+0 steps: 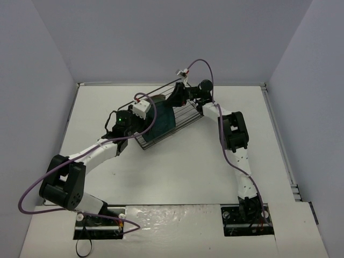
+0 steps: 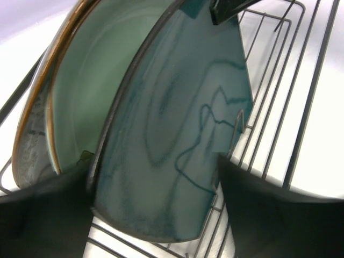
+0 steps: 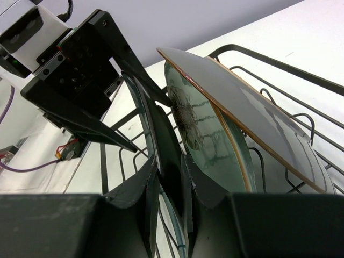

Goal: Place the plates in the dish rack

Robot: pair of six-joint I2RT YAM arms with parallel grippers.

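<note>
Teal plate (image 2: 177, 140) stands in dish rack (image 1: 187, 116) beside mint plate (image 2: 91, 91). Right end effector (image 3: 169, 172) pinches its rim; left end effector (image 2: 153, 177) spread open astride. Likely stiff, slippery, chippable; grip rim.

Two arms, left arm (image 1: 91, 153) and right arm (image 1: 240, 161) — white tubular links, black joint housings; purple cable (image 1: 32, 193) looped along each; green light (image 1: 121, 119) at left wrist; white camera block (image 1: 142, 107); left claw (image 2: 156, 161), right claw (image 3: 169, 172) — black wedge-shaped fingers.
</note>
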